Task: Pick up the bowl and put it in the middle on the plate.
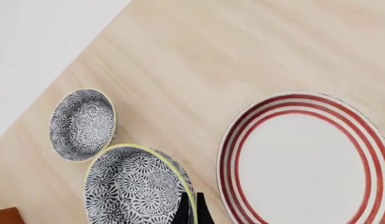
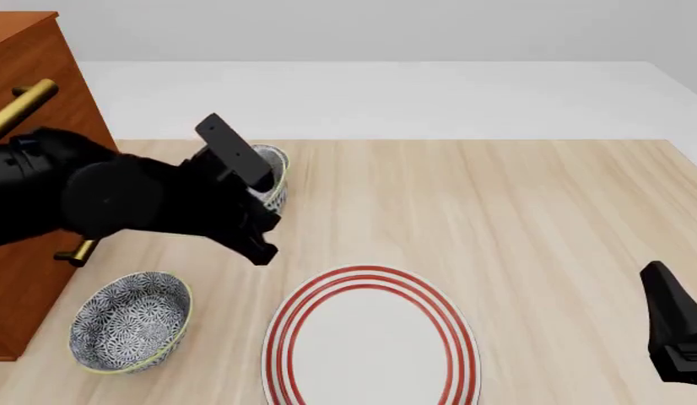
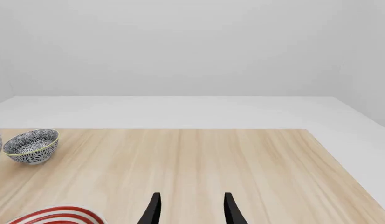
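Observation:
In the left wrist view my left gripper is shut on the near rim of the bowl. It is a deep bowl with a blue-grey floral pattern and a yellowish rim, and one finger is inside it and one outside. The plate, white with red rings, lies bare just beside the bowl. In the front view the plate sits at the front middle. The left arm hides the grip and the held bowl there. My right gripper is open and holds nothing, at the front right, away from the plate.
A look-alike bowl stands beyond the held one near the table edge; it peeks from behind the arm and shows in the right wrist view. Another look-alike bowl sits front left beside the orange cabinet.

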Available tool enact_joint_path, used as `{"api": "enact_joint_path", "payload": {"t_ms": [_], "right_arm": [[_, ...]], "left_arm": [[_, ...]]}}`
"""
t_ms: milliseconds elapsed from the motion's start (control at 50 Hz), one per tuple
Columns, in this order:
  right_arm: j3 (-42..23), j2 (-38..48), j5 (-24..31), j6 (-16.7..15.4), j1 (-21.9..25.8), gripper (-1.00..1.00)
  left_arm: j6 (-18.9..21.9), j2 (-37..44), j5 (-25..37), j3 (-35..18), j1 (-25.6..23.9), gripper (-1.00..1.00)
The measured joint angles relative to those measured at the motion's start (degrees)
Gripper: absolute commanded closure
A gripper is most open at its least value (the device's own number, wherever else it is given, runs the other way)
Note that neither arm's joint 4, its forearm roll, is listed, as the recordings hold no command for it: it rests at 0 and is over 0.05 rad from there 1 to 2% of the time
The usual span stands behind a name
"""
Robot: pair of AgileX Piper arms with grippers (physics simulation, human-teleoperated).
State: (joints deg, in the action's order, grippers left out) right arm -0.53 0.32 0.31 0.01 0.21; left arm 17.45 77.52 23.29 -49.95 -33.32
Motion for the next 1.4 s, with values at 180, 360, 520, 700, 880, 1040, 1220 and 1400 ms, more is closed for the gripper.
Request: {"api": "enact_joint_path", "payload": {"t_ms": [180,360,520,700,880,1040,1220,1400], "right_arm": [[0.0,0.0,0.0,0.0,0.0,-1.0],[0.0,0.0,0.0,0.0,0.0,-1.0],[0.0,0.0,0.0,0.0,0.0,-1.0],[-0.1,0.0,0.1,0.0,0.0,-1.0],[-0.1,-0.1,0.2,0.0,0.0,-1.0],[-0.2,-0.1,0.3,0.0,0.0,-1.0],[-0.2,-0.1,0.3,0.0,0.0,-1.0],[-0.2,-0.1,0.3,0.0,0.0,-1.0]], "left_arm": [[-0.5,-2.1,1.5,-1.1,-5.3,1.0],[-0.6,-3.2,2.4,-1.6,-10.3,1.0],[-0.9,-3.1,3.0,-2.3,-14.7,1.0],[-1.9,-1.9,3.2,-3.1,-19.7,1.0],[-2.9,-1.1,3.4,-3.2,-23.4,1.0],[-3.5,-1.4,3.7,-2.5,-25.5,1.0],[-4.4,-0.9,3.2,-1.1,-27.4,1.0],[-5.1,0.0,2.2,0.5,-28.0,1.0]]}}
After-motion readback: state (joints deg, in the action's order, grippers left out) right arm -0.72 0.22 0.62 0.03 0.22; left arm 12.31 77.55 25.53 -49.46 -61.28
